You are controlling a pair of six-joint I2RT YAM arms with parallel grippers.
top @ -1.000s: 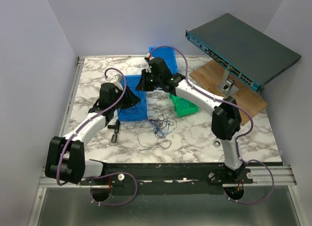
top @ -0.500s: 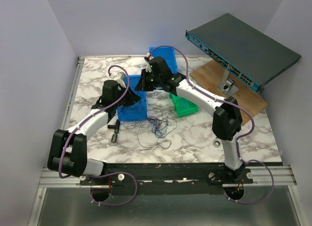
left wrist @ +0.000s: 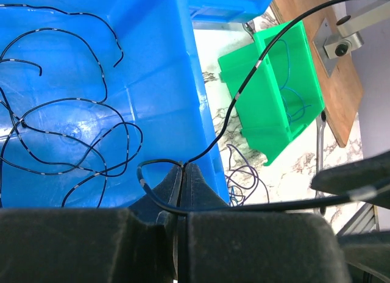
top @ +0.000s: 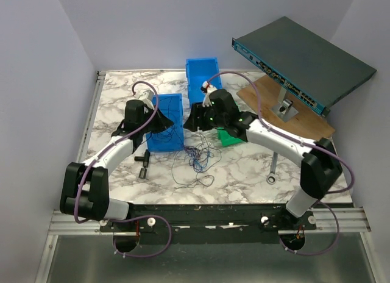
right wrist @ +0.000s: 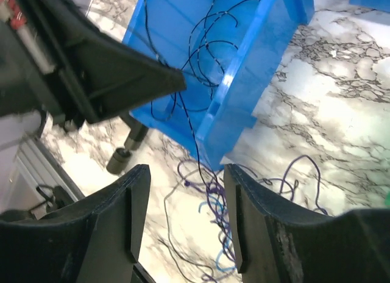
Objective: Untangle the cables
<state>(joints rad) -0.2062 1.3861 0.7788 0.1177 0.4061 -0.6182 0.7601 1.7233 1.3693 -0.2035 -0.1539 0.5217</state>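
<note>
A tangle of purple, blue and black cables [top: 196, 158] lies on the marble table in front of the blue bin [top: 166, 139]. My left gripper [left wrist: 183, 167] is shut on a thin black cable [left wrist: 244, 88] above that bin; one end loops beside the fingers, the other runs off to the right. More black cable [left wrist: 61, 124] lies coiled inside the bin. In the top view the left gripper [top: 166, 122] hangs over the bin. My right gripper [right wrist: 186, 170] stands open above the tangle [right wrist: 213, 197], with the black cable [right wrist: 194, 136] hanging between its fingers, untouched. The right gripper [top: 191, 121] sits just right of the bin.
A green bin [top: 231, 136] with a blue cable lies right of the tangle, a second blue bin [top: 203, 72] behind. A network switch [top: 301, 57] stands propped on a wooden board [top: 304, 127] at the back right. A black tool [top: 145, 164] and a wrench [top: 272, 170] lie on the table.
The left gripper has shut on the black cable over the blue bin. The right gripper has opened, let go and drawn back right, towards the tangle.
</note>
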